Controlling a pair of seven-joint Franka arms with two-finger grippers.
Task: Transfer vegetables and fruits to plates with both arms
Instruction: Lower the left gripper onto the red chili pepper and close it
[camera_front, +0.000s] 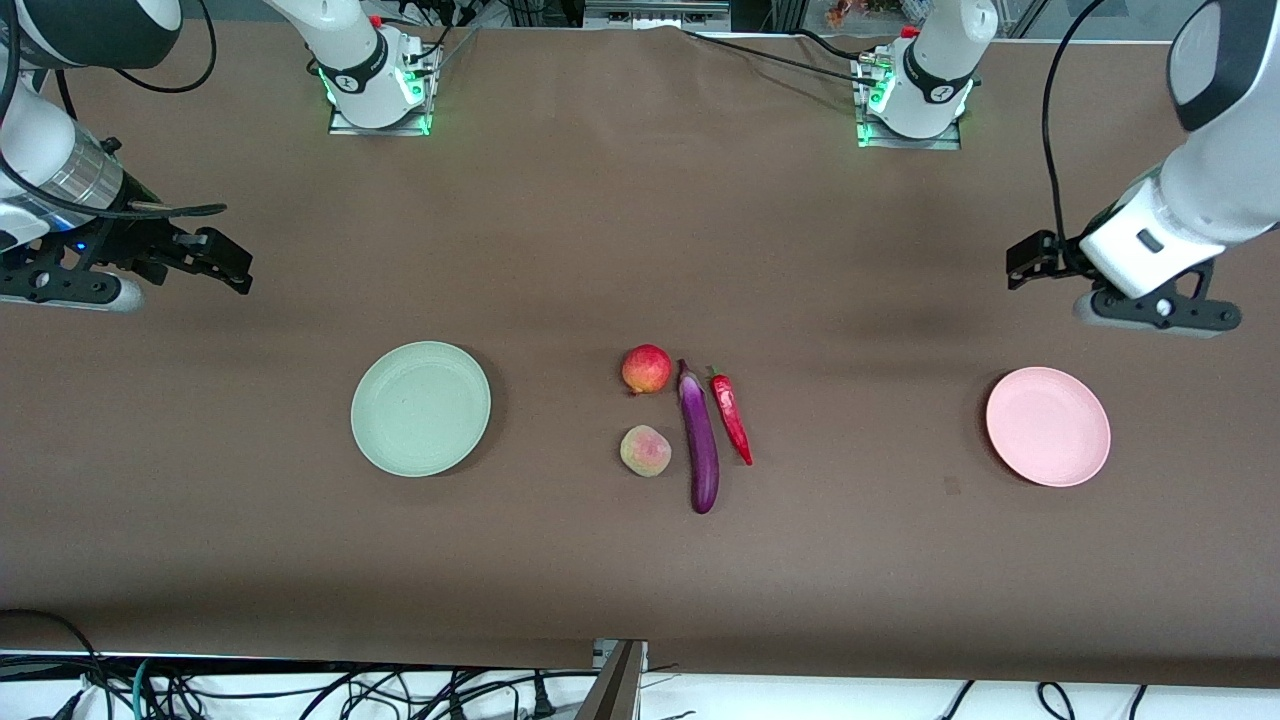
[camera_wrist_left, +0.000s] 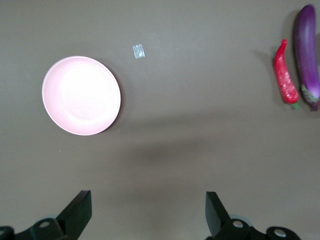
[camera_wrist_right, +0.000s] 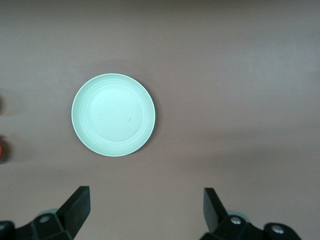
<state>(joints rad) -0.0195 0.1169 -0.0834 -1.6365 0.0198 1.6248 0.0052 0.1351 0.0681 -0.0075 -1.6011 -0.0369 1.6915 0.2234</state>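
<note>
A red fruit (camera_front: 647, 369) and a paler peach (camera_front: 645, 451) lie mid-table beside a purple eggplant (camera_front: 699, 440) and a red chili (camera_front: 731, 415). The pale green plate (camera_front: 421, 408) lies empty toward the right arm's end, the pink plate (camera_front: 1048, 427) empty toward the left arm's end. My right gripper (camera_front: 215, 260) hangs open and empty over bare table, with the green plate (camera_wrist_right: 113, 114) in its wrist view past its own jaws (camera_wrist_right: 146, 207). My left gripper (camera_front: 1030, 258) hangs open and empty over bare table. Its wrist view shows its jaws (camera_wrist_left: 148, 210), the pink plate (camera_wrist_left: 81, 95), chili (camera_wrist_left: 285, 74) and eggplant (camera_wrist_left: 307, 55).
The brown table top (camera_front: 560, 230) spans the view, with both arm bases along its edge farthest from the front camera. A small clear scrap (camera_wrist_left: 138, 51) lies on the table near the pink plate. Cables hang below the table's near edge.
</note>
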